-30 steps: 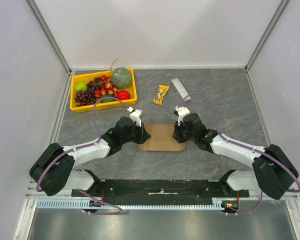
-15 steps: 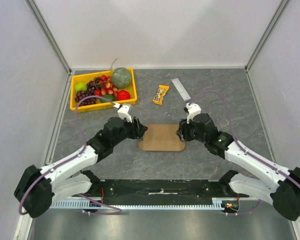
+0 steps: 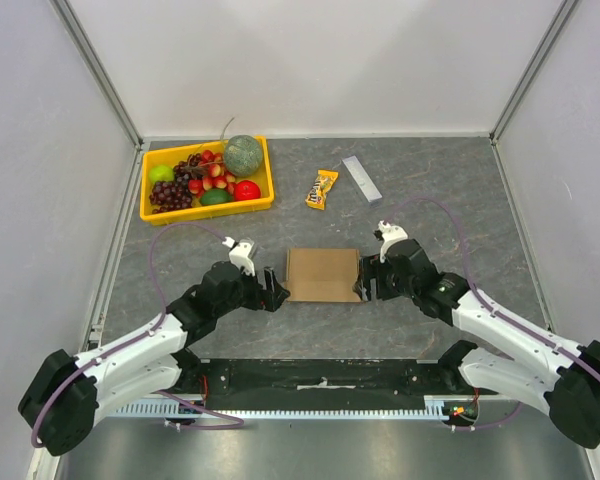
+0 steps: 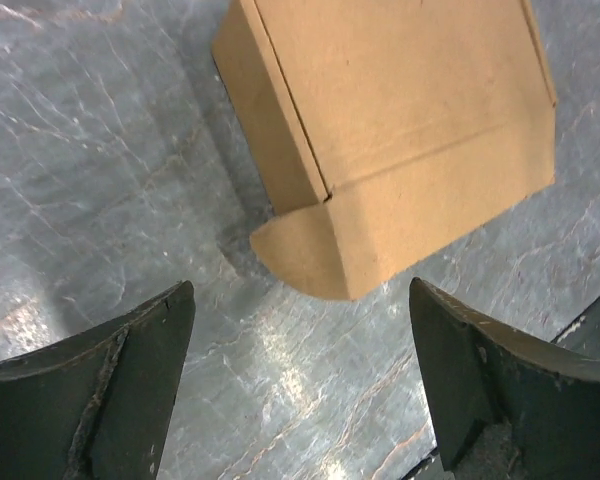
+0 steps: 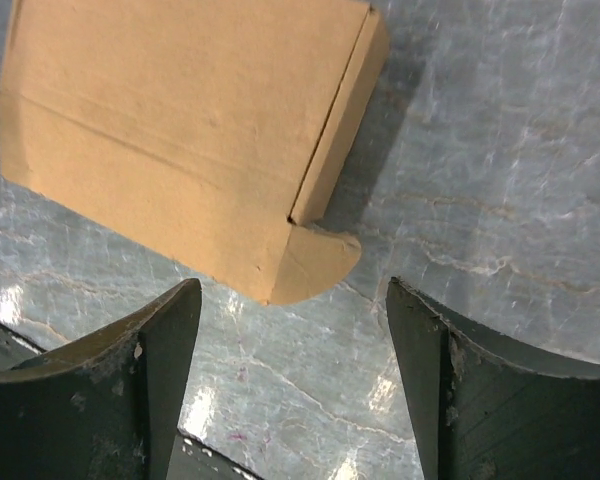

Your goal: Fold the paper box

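Left end effector and right end effector are gaping wide, empty; backing straight off the paper box ahead should avoid snagging.

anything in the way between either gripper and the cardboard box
Nothing visible. The paper box lies flat between the left gripper and the right gripper, both open, with only bare table in the gaps. The yellow fruit tray and the snack packet sit well behind it.
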You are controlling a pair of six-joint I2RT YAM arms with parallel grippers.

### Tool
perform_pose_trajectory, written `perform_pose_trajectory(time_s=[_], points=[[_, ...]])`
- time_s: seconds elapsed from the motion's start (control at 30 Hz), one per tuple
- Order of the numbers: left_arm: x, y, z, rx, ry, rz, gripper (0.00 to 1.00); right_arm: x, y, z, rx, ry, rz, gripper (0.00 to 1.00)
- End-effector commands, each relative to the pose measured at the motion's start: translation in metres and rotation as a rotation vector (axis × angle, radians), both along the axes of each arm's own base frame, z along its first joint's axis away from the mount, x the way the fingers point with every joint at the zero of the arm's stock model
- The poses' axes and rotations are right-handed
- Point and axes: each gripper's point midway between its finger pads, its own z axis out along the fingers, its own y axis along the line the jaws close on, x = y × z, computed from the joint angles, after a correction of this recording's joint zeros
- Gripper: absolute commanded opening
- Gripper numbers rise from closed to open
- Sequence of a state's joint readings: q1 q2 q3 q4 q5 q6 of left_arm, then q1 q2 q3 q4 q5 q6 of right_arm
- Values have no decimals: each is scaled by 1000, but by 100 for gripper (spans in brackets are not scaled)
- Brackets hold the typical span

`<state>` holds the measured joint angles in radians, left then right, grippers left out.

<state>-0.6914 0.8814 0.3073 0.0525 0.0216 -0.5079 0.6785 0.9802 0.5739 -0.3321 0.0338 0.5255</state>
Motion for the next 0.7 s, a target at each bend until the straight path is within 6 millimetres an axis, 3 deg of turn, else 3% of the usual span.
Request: perform_pose_trajectory(time_s=[0.0,0.27,0.67], points=[[-3,-16,15,-89,-54,-76,94,-10,13,-8,70,46,40,82],[-3,-18,6,-75,-45,-92,95,-15,19,-29,100,74,56,81],[10,-28,3,-38,-41,-114,94,-12,24,-35,99,80,68,78]])
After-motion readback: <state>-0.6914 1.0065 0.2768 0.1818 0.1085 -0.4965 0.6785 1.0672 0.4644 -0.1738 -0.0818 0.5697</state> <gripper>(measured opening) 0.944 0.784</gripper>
